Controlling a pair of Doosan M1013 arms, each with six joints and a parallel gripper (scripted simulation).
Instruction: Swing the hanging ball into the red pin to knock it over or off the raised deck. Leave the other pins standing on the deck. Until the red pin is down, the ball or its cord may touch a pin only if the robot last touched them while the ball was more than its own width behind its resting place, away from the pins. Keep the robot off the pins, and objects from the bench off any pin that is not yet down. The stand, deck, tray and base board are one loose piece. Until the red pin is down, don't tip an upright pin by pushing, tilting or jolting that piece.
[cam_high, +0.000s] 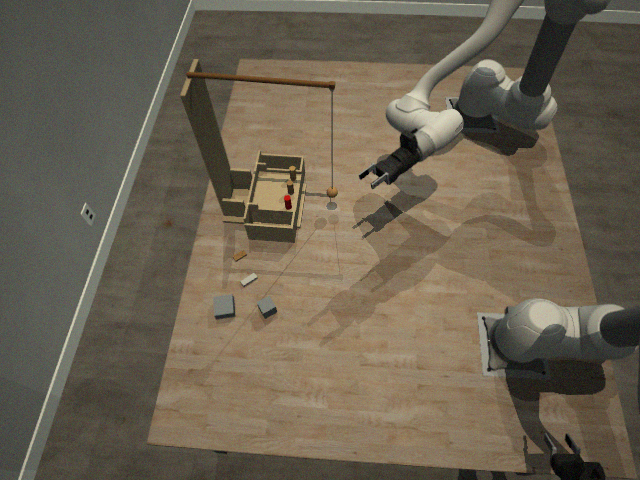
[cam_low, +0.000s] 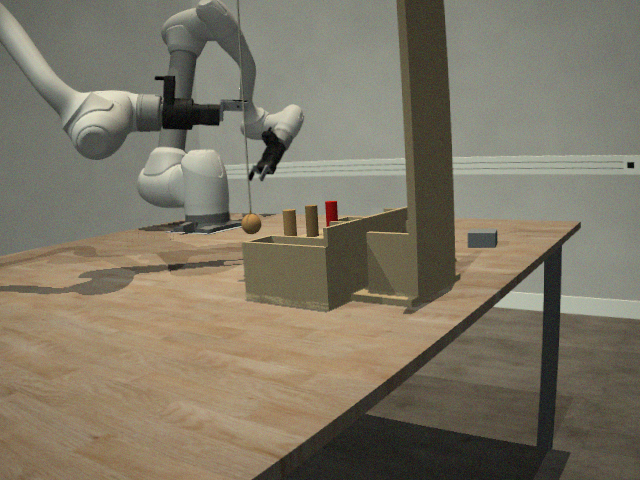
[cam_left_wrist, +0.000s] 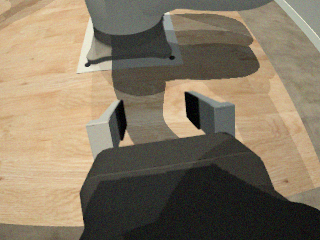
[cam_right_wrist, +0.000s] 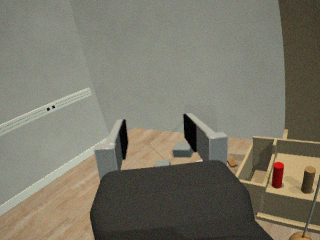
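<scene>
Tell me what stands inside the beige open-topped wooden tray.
One red cylindrical pin and two brown cylindrical pins, all upright on the raised deck. Whatever lies beneath the deck is covered.

You can see plain gray walls with a pale strip at the bottom, and a wall socket (cam_high: 88, 213) past one long edge of the wooden desk (cam_high: 403, 413) (cam_low: 155, 361). Under a desk corner stands a dark leg (cam_low: 549, 351) on the brown floor (cam_high: 103, 413) (cam_low: 496, 403).
</scene>
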